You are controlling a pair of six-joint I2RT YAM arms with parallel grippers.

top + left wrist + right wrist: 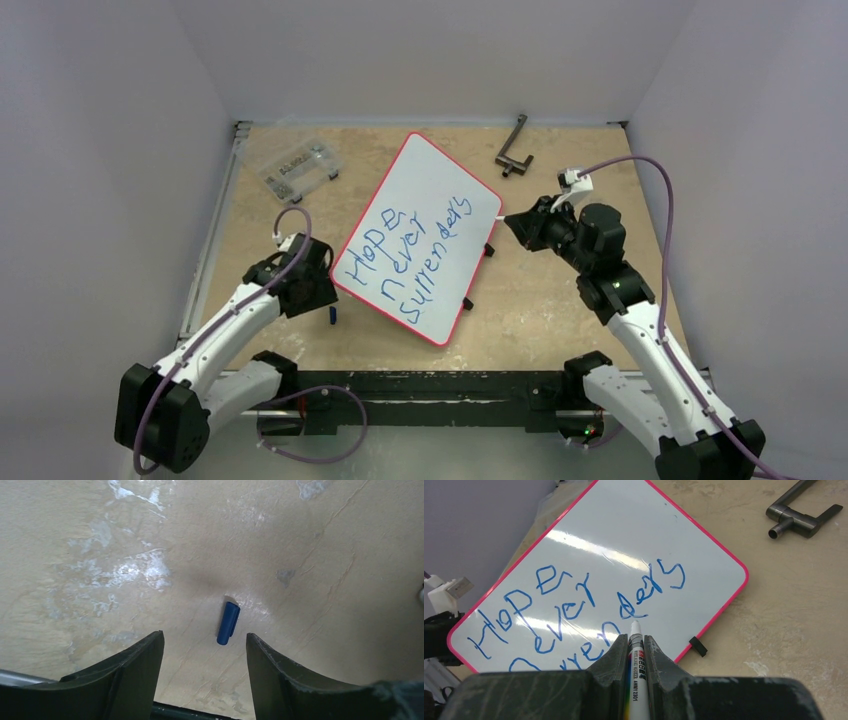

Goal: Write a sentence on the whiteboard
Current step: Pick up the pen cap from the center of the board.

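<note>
My right gripper (636,642) is clamped on the marker (636,677), whose bare tip points across the whiteboard's (425,180) 3 o'clock edge. The whiteboard lies slanted mid-table, and the sentence (405,255) looks finished in three blue lines.

My left gripper (204,635) hangs with jaws apart and nothing between them. It sits over the blue cap (228,623), which lies on its side on the bare table (325,555) off the whiteboard's 7 o'clock corner.

The worst risk, I think, is the uncovered tip. If my right wrist sags or swings toward 9 o'clock, it could streak through the last word.

The cap worries me next. It is small, rounded and sits toward my right-hand jaw rather than centred. An uneven squeeze could roll it away or pinch it crooked, and a crooked cap would meet the tip badly.

Coming down too far would grind my jaws on the table. My left wrist is also near the red rim (345,290), so a sideways drift toward 3 o'clock could shove the whiteboard.
</note>
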